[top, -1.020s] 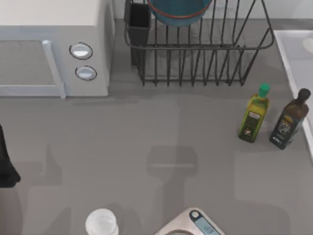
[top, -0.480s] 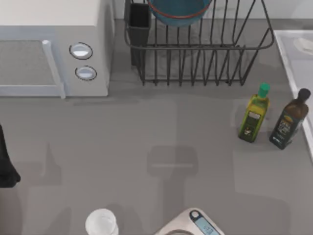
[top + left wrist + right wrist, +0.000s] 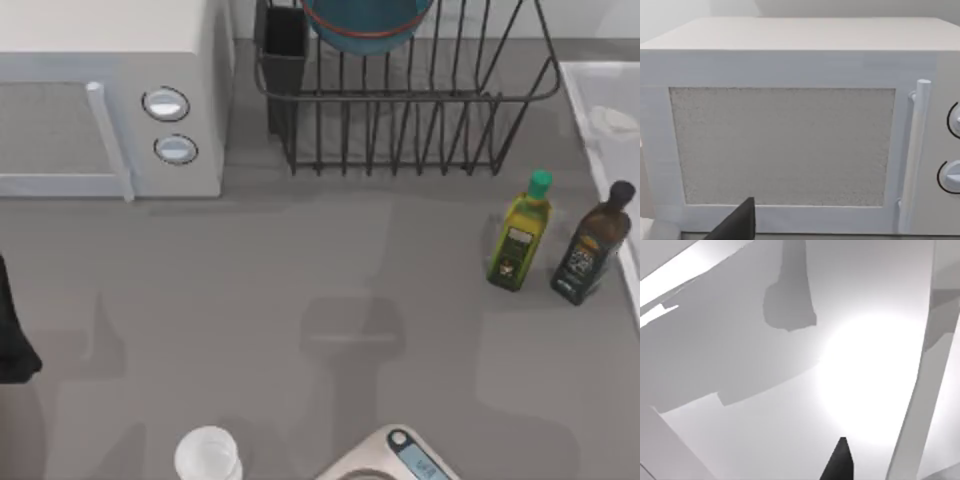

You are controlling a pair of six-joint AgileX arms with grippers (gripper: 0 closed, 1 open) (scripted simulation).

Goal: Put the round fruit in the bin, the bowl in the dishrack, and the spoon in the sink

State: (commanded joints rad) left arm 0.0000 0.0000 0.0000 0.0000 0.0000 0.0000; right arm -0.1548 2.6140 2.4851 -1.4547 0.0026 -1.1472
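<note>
Two dark tips are the visible evidence of the fingers. One belongs to the left gripper (image 3: 737, 222), which faces the door of the white microwave (image 3: 790, 140). The other belongs to the right gripper (image 3: 840, 462), which hangs over pale, glossy, shadowed surfaces, judged to be the inside of the sink (image 3: 582, 110). For both grippers, how far the fingers are open cannot be told, and no object is seen held or touched by either.

Spoon (image 3: 612, 120): a faint pale oval, taken to be its scoop, lies inside the sink at the tabletop's right edge. Its handle is too faint to make out. Handling judgement: light, rigid, smooth and prone to slipping. Grip across the handle, not the scoop.

Bowl (image 3: 365, 22): seated between the bars of the dishrack (image 3: 400, 130), beside the black utensil cup (image 3: 285, 45). Handling judgement: stiff and heavier. Grip over the rim.

Left arm (image 3: 12, 340): parked at the tabletop's left edge.
</note>
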